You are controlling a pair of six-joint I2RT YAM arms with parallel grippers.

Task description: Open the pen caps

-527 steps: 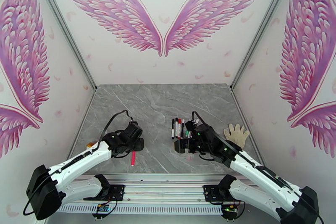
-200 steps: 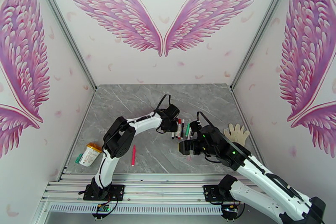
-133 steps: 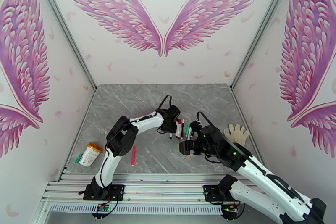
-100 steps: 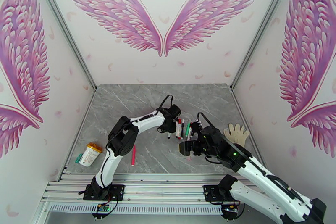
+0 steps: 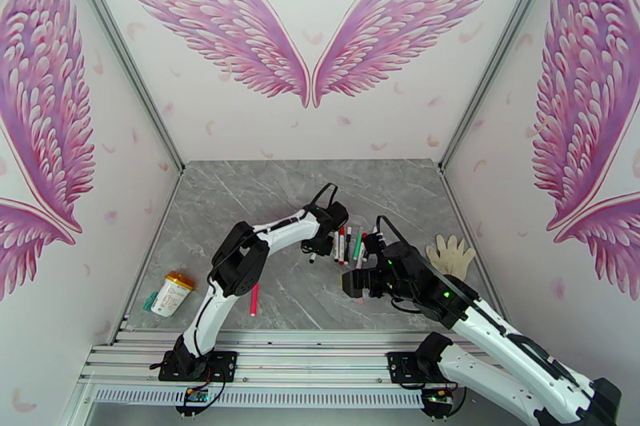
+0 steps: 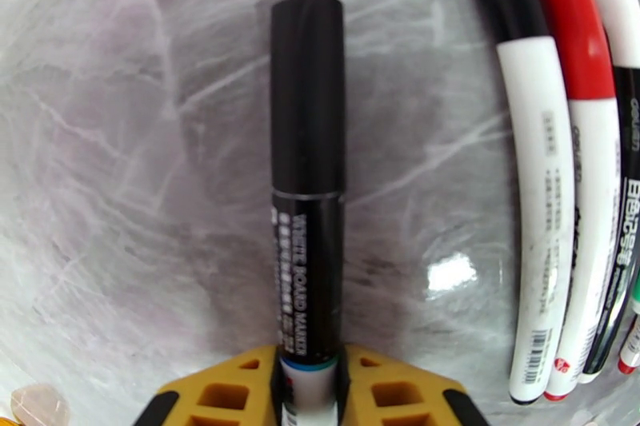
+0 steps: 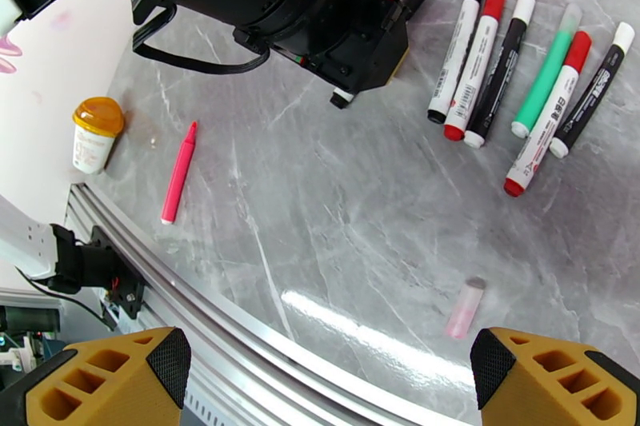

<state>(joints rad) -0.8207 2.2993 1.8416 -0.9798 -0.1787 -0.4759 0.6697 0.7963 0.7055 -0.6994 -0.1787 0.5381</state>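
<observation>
The black marker [image 6: 307,260], cap [image 6: 307,92] still on it, is now in the L gripper [image 6: 310,370]. The yellow fingers [image 6: 232,384] have closed on its tail end, and the cap points straight out ahead of them. A sec ago this arm was only reaching into the row of pens [image 7: 512,76]. Since then it drew the marker out, so the row lies just beside the gripper, on its R side. The R gripper [image 7: 324,364] has hardly moved: jaws wide apart, nothing in it, a loose pink cap [image 7: 464,308] on the table [image 7: 320,220] below. So, I think, one pen is taken and pulling its cap comes next, prob. by the R gripper.
</observation>
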